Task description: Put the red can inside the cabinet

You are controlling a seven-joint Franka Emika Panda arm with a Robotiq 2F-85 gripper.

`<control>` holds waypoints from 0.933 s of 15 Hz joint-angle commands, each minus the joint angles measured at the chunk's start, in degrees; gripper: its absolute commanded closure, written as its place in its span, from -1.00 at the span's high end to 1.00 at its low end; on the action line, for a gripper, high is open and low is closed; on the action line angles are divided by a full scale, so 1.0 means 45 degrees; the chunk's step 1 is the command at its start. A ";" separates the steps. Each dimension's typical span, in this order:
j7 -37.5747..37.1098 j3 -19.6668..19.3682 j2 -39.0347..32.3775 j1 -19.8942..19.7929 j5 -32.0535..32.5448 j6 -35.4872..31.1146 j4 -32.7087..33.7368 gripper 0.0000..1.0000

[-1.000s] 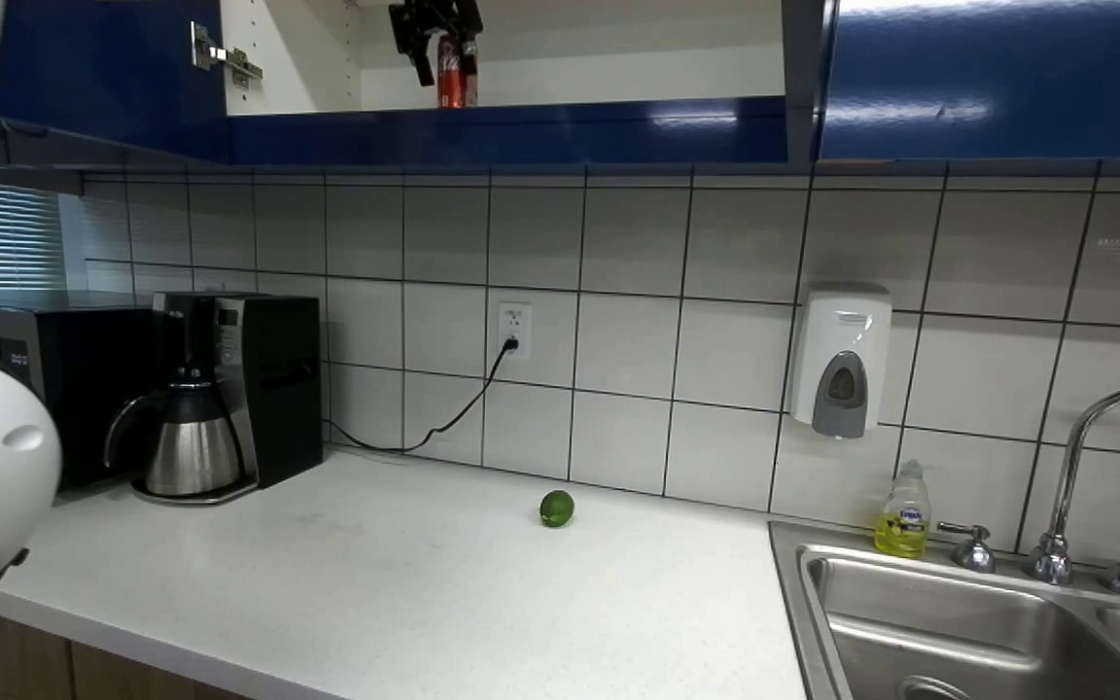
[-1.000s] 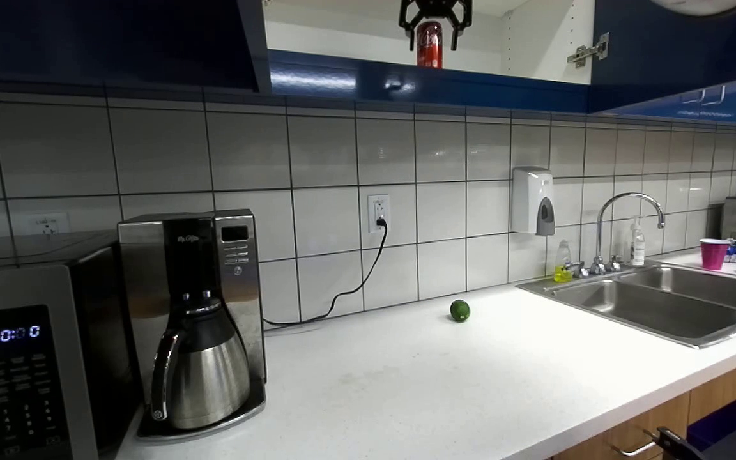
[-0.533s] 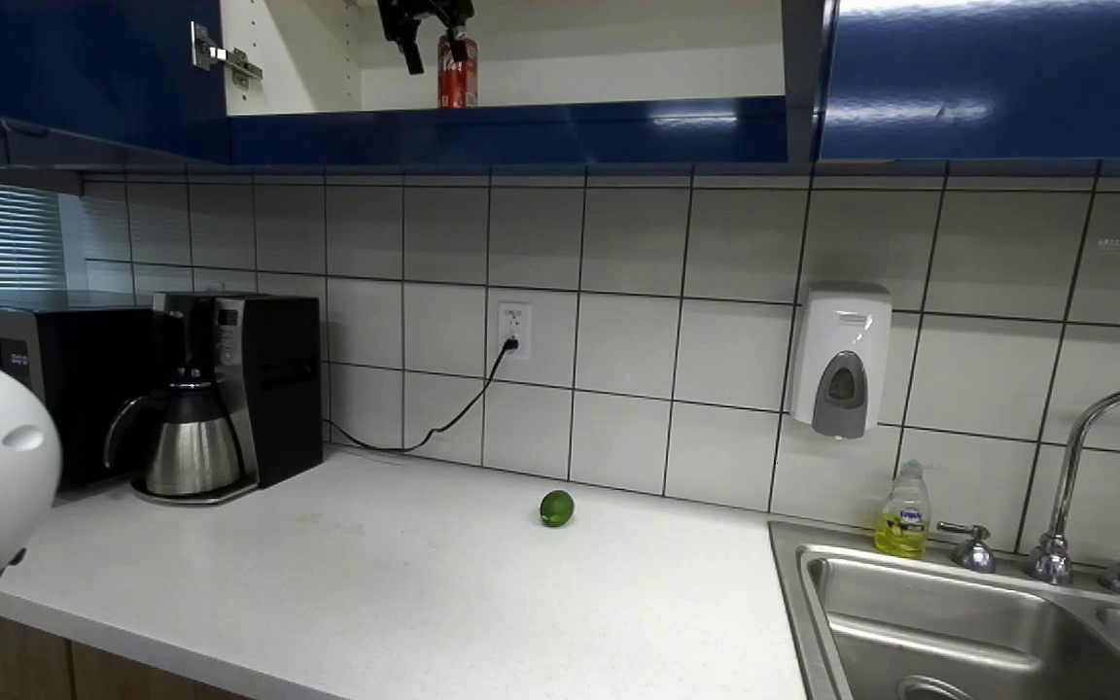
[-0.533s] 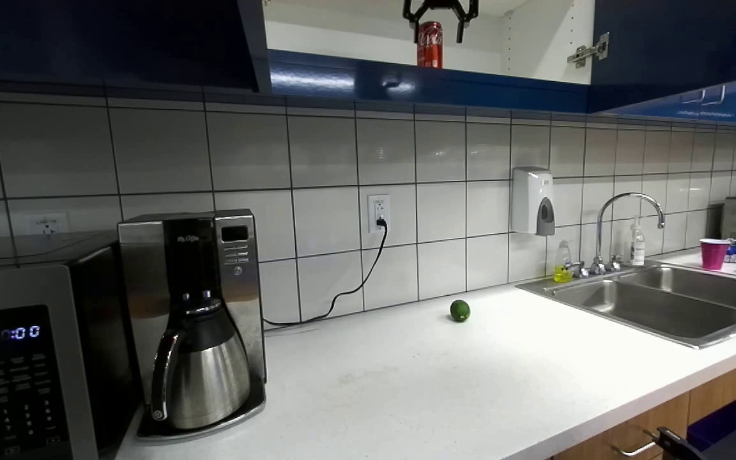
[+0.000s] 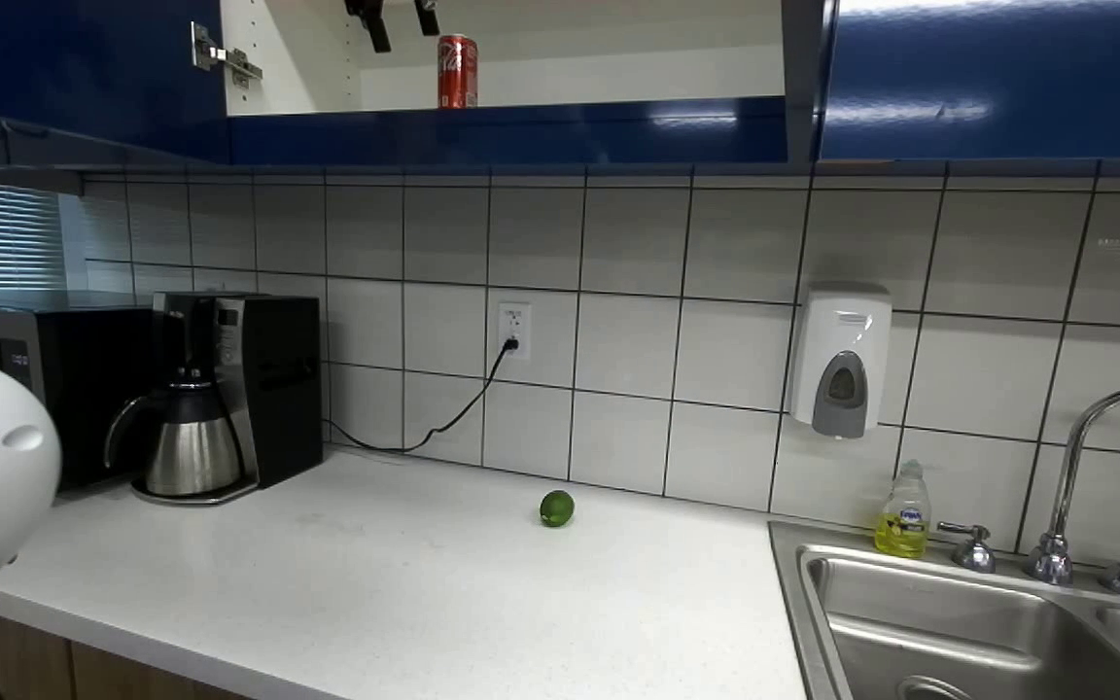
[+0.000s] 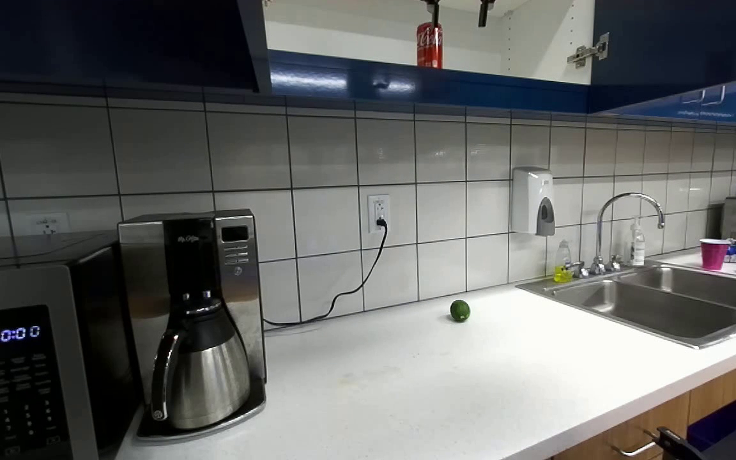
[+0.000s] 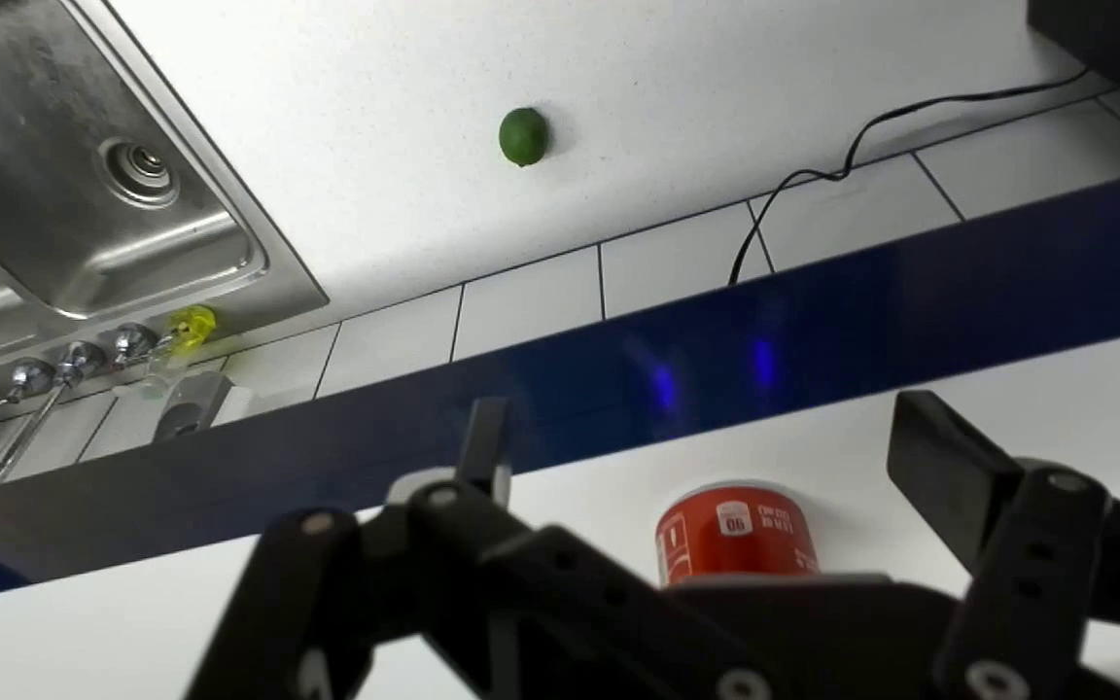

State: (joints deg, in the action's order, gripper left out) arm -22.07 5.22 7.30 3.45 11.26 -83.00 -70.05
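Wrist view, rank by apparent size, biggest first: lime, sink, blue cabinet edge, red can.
1. blue cabinet edge, spanning the frame's width
2. sink, cropped by the frame
3. red can, partly hidden, likely enlarged by nearness
4. lime, clearly smallest

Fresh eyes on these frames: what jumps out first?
Probably the red can, a bright patch of color standing upright inside the open blue cabinet. Next, the black gripper, hanging open near the top edge of an exterior view, apart from the can. Then the green lime on the white counter below.
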 commanded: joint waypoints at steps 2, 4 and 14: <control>0.0547 -0.0197 0.2627 0.0103 -0.0251 -0.1331 -0.3801 1.00; 0.0553 -0.0225 0.3387 0.0197 -0.0166 -0.1983 -0.5195 1.00; 0.0767 -0.0099 0.6565 -0.0060 -0.0686 -0.5345 -1.2825 1.00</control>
State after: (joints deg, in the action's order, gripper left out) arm -20.96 5.05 30.76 3.93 9.92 -101.97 -116.87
